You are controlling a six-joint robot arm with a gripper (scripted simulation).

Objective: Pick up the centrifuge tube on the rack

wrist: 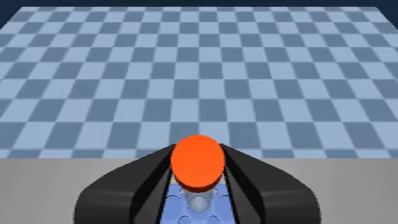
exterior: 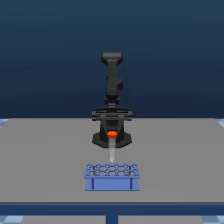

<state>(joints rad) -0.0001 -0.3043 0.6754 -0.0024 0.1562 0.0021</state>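
The arm [exterior: 112,85] is held upright, wrist turned downward, with the gripper [exterior: 112,136] clamped on the tube [exterior: 112,148].

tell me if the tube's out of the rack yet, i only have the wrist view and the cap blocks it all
Observer: In the exterior view the whole tube shows above the rack. Its tip looks just clear of the holes.
Operator: is it straight
Observer: Yes, it hangs upright, cap up and tip down.
Operator: where's the rack sitting
Observer: Near the front edge of the table, about midway across in the exterior view.
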